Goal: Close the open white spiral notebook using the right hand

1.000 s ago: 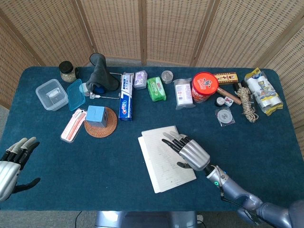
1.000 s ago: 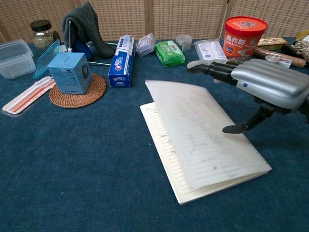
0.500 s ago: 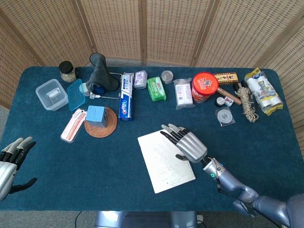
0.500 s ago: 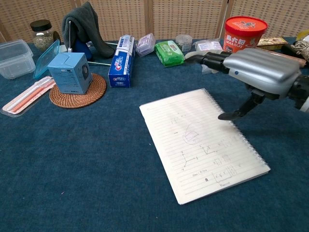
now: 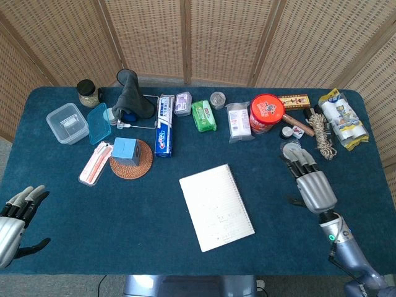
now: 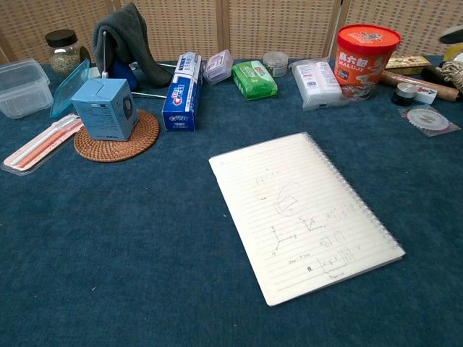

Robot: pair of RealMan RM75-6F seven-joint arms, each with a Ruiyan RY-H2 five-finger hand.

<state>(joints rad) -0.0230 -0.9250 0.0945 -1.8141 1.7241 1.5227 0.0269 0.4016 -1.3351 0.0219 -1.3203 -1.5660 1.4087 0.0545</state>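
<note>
The white spiral notebook [image 5: 216,207] lies flat at mid-table, one leaf wide. Its top face [image 6: 304,213] is a lined page with small pencil sketches, and the spiral runs along its right edge. My right hand [image 5: 312,185] hovers over the cloth well to the right of the notebook, palm down, fingers straight and apart, holding nothing; the chest view shows only a fingertip of it. My left hand [image 5: 15,216] hovers at the table's near left corner, fingers spread and empty.
A row of items lines the back: a red tub [image 5: 266,113], a toothpaste box [image 5: 163,127], a green pack [image 5: 203,116], a clear container [image 5: 67,122]. A blue cube [image 5: 125,150] sits on a woven coaster. A round packet [image 5: 292,150] lies just beyond my right fingertips.
The raised leaf dropped flat onto the notebook. My right hand then left the notebook and moved away to the right. My left hand shifted slightly toward the table's edge.
</note>
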